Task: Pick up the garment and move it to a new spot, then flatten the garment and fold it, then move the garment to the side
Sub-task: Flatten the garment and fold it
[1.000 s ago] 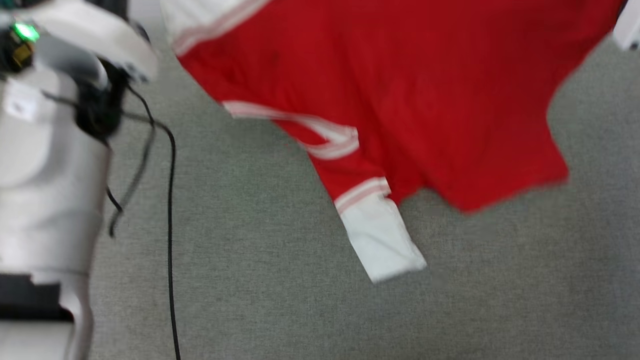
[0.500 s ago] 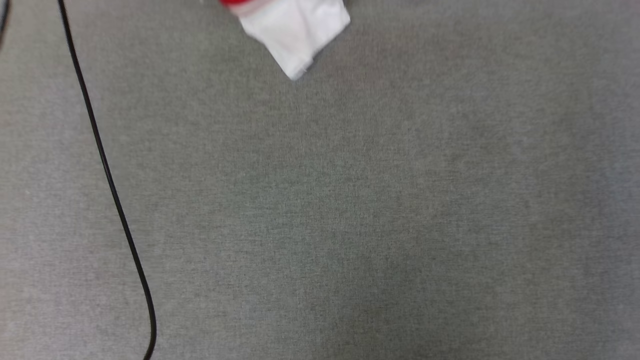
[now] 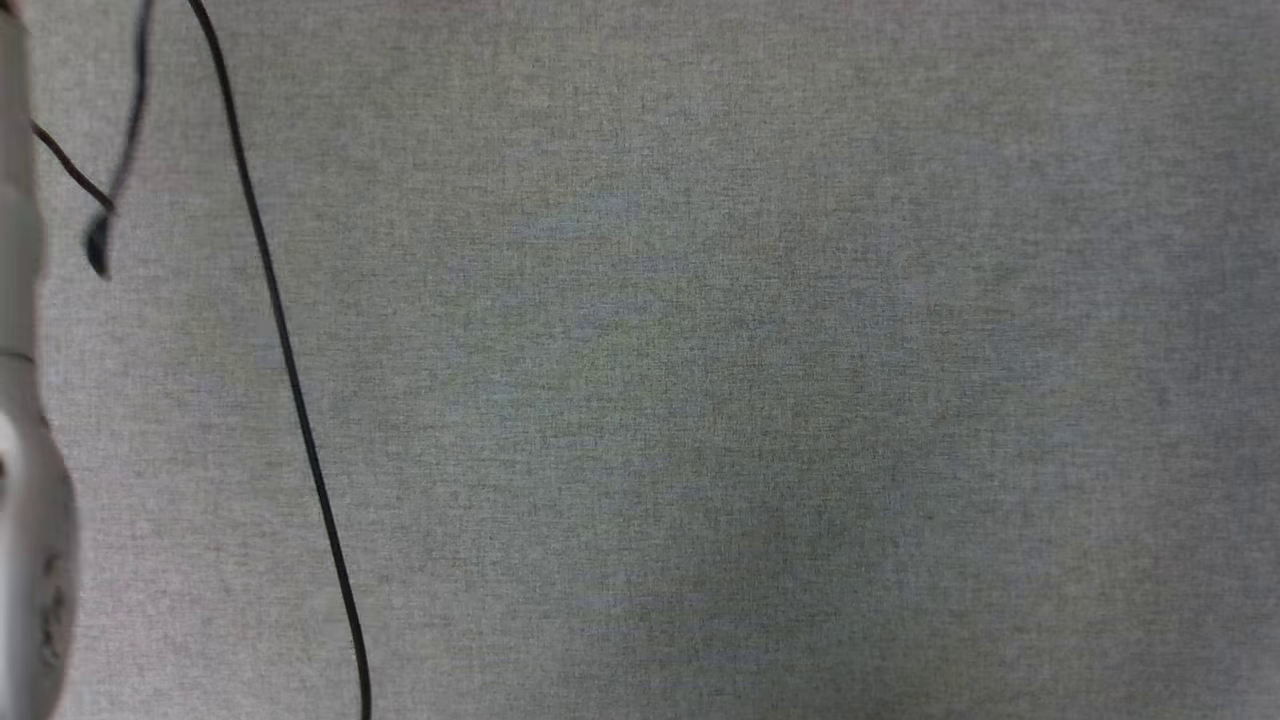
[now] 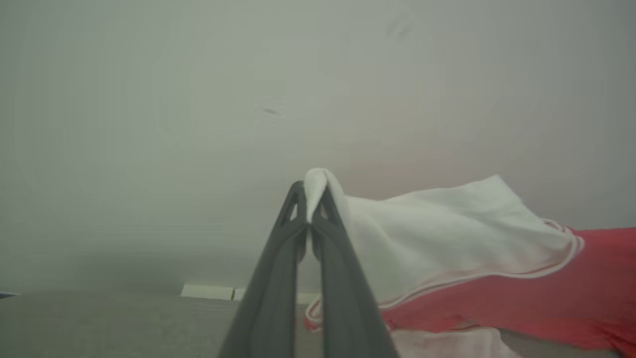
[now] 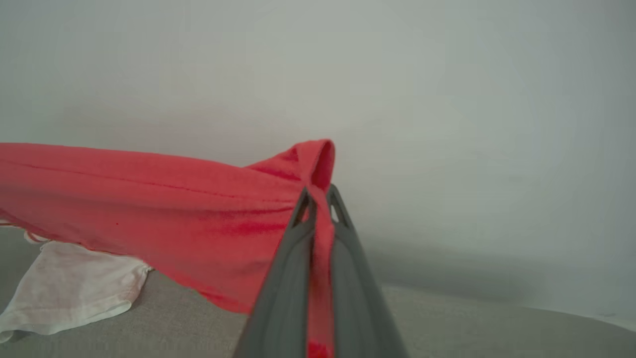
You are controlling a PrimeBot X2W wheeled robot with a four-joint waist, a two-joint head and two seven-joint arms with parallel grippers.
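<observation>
Both arms have the garment (image 4: 497,293) lifted off the ground right now. In the left wrist view, the left gripper (image 4: 311,196) is pinched tight on a fold of a white sleeve (image 4: 447,233), with a little nub of white cloth poking out past the fingertips. The sleeve spreads off to the right of the fingers with striped trim along its edge. The red body carries on from there toward the right edge of that view.

In the right wrist view, the right gripper (image 5: 319,196) is clamped on red fabric. A loop of it sticks up above the tips and a strip runs down between the fingers. From there the red cloth stretches away to the left in a sagging sheet above the grey surface (image 5: 472,323). A white piece (image 5: 74,288) rests on that surface at lower left. It's probably the other sleeve, but it's too hazy to swear to. A plain pale wall (image 5: 447,99) sits behind it all.

The head view looks down at the grey surface, with a black cable (image 3: 285,350) snaking down the left side and a pale bit of the robot's body (image 3: 20,450) at the left edge.
</observation>
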